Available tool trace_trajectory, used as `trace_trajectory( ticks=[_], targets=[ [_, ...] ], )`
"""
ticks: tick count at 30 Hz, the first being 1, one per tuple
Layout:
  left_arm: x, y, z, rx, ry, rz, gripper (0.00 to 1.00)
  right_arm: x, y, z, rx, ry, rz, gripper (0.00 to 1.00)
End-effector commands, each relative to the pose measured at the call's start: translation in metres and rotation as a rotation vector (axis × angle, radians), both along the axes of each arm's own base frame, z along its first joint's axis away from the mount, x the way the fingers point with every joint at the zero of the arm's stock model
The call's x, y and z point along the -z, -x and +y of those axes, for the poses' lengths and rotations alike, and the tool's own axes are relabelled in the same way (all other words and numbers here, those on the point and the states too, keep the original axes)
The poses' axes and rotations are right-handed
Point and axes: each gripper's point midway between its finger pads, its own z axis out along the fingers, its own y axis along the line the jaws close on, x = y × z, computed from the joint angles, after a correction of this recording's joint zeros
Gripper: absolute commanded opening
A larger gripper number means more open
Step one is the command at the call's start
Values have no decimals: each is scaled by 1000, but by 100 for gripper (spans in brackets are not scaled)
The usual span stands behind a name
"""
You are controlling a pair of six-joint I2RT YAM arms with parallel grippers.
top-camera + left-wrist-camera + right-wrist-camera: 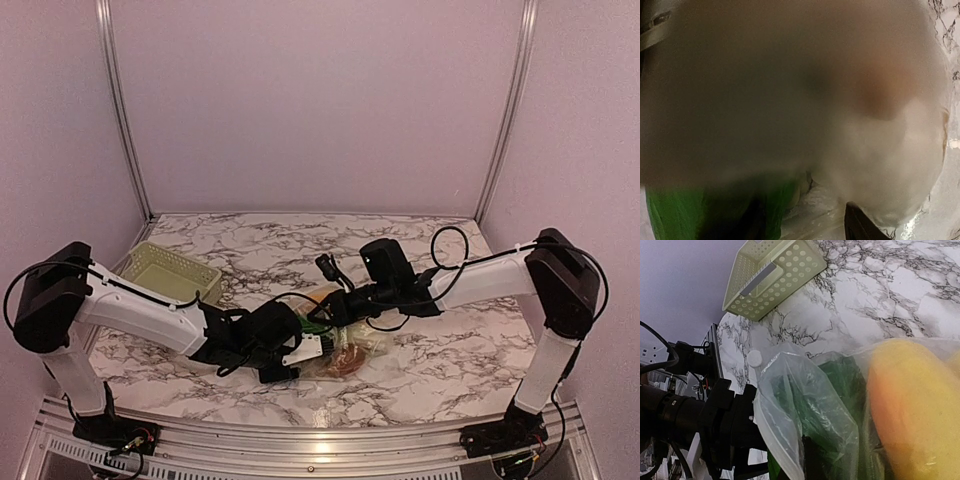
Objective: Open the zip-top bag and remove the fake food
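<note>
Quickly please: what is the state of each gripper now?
Left gripper: at the zip-top bag; open or closed cannot be told.
Right gripper: closed; whether it pinches the bag cannot be told.

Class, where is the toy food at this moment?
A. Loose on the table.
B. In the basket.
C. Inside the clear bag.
C: the yellow and green toy food shows through the plastic of the bag, which lies apart from the basket.

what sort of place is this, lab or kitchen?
Likely a lab test cell: plain lilac walls, aluminium frame posts, marble-print table with a zip-top bag of fake food.
</note>
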Motion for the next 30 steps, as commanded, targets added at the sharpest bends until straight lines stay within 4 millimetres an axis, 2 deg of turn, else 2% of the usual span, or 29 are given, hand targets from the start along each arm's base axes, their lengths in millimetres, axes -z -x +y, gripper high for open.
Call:
trace_trajectory(
  ticks=[1,5,7,9,17,20,23,27,30],
  targets=[
    [30,16,11,37,-74,169,54,7,-4,0,4,14,12,0],
    [32,22,8,66,-49,226,53,11,-8,-1,16,23,7,0],
    [30,32,3,107,-24,267,49,14,-9,0,18,29,5,0],
    [24,32,1,118,-8,260,47,17,-12,0,23,44,-3,0],
    [-15,-14,16,-6,25,-8,52,29,-22,-7,68,111,-36,0],
    [-24,-26,20,-42,39,-48,54,38,-24,-11,84,143,-27,0],
    [-22,-30,18,-38,39,-32,56,49,-25,-14,87,177,-19,0],
    [-5,-24,12,5,6,46,56,62,-27,-18,98,222,-15,0],
    [6,-27,9,2,2,87,57,69,-28,-20,101,242,-13,0]
  ],
)
